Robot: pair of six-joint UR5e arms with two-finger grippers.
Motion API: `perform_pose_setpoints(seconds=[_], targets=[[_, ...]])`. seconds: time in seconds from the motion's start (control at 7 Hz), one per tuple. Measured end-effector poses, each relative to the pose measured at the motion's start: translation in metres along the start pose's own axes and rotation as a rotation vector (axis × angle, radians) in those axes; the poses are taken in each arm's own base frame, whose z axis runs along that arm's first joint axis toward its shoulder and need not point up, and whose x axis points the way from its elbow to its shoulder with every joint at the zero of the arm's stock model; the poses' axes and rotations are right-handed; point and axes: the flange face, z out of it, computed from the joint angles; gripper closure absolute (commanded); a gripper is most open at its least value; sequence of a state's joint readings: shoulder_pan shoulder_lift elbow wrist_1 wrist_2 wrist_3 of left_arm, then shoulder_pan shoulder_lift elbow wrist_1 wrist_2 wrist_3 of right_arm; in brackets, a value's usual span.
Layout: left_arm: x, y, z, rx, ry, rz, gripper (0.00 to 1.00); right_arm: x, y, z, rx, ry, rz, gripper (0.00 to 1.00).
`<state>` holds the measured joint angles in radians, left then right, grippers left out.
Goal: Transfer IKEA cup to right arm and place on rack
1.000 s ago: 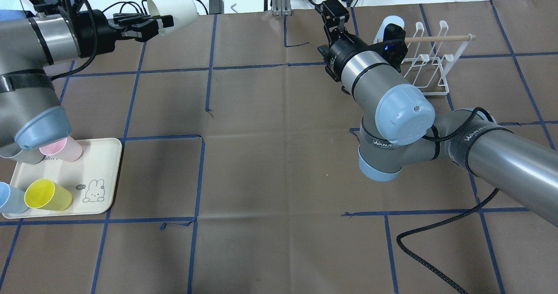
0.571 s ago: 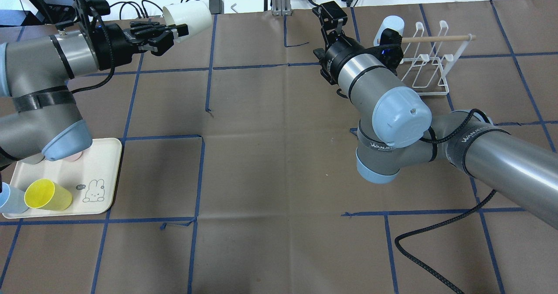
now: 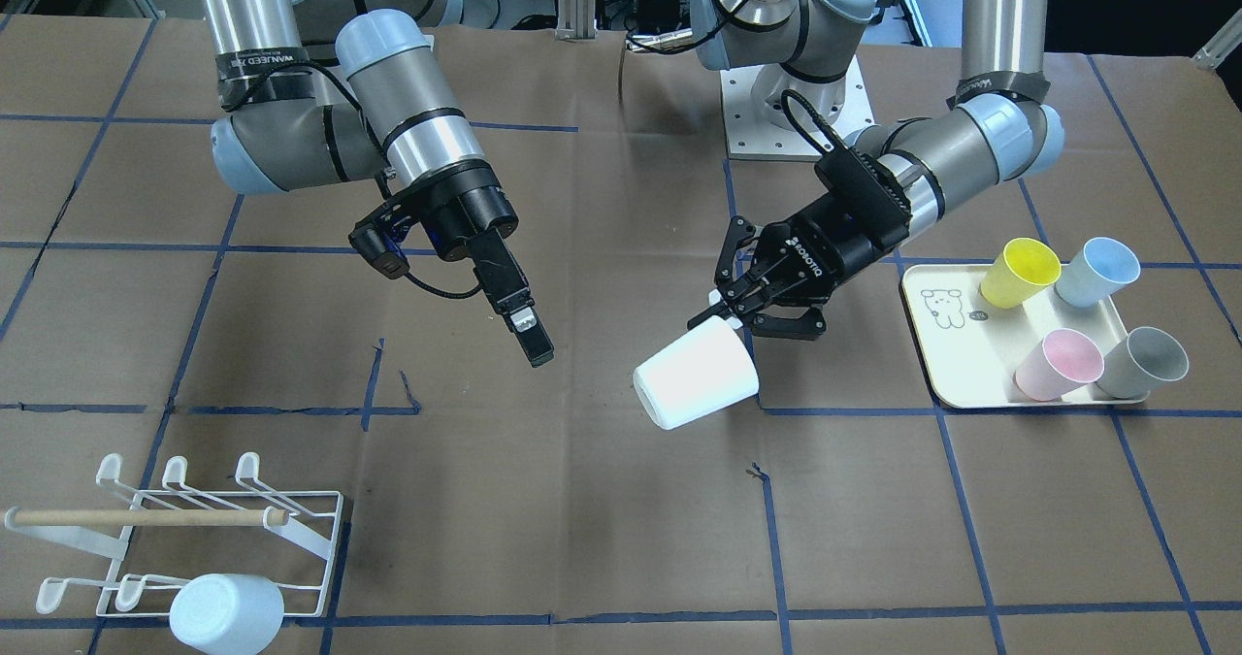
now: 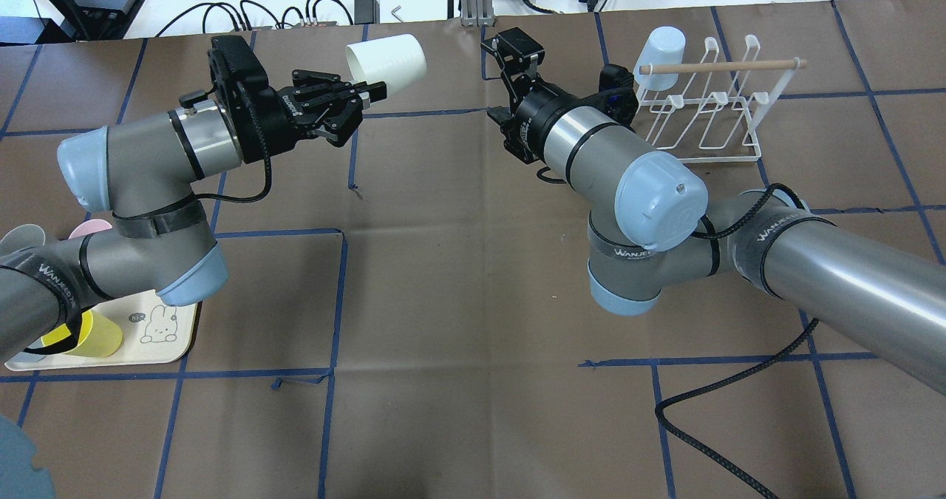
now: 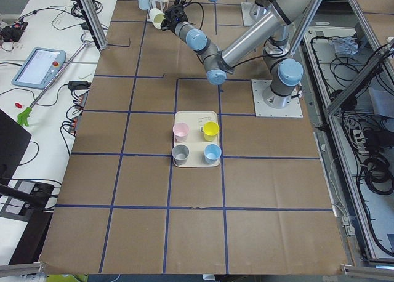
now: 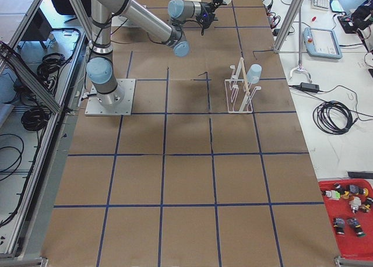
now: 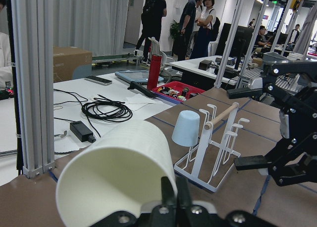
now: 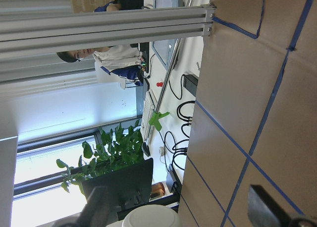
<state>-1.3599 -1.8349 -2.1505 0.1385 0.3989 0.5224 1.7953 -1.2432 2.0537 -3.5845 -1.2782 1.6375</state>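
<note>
**White cup pinched in the left gripper, right gripper gaping nearby**

The white cup (image 4: 386, 59), a smooth, matte, tapered tumbler, is hanging on its side above the far part of the brown-paper table (image 4: 458, 277). Its closed base is pointing toward the right arm (image 4: 628, 181). The left gripper (image 4: 366, 96) is pinching the cup's rim. The left wrist view is showing black fingers (image 7: 167, 199) straddling the thin wall, a detail the overhead view is hiding. The right gripper (image 4: 515, 46) is hovering near the cup without touching it, jaws spread wide and holding nothing. The white wire rack (image 4: 709, 114) with its wooden dowel (image 4: 724, 65) is standing beside the right arm, carrying an upturned pale blue cup (image 4: 661, 48) on one prong
</note>
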Motion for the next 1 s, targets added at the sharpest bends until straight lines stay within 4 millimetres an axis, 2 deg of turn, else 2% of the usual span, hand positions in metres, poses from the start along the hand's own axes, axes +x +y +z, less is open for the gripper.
perform_pose_setpoints(seconds=[0.29, 0.71, 1.0], targets=[[0.015, 0.008, 0.005, 0.003, 0.014, 0.01, 0.99, 0.001, 0.007, 0.001, -0.013, 0.005, 0.069, 0.0], [0.037, 0.004, 0.02, -0.003, 0.053, 0.019, 0.99, 0.006, 0.022, 0.002, -0.032, 0.024, 0.084, 0.0], [0.042, 0.003, 0.024, -0.006, 0.06, 0.018, 0.98, 0.007, 0.035, 0.003, -0.049, 0.043, 0.08, 0.0]])
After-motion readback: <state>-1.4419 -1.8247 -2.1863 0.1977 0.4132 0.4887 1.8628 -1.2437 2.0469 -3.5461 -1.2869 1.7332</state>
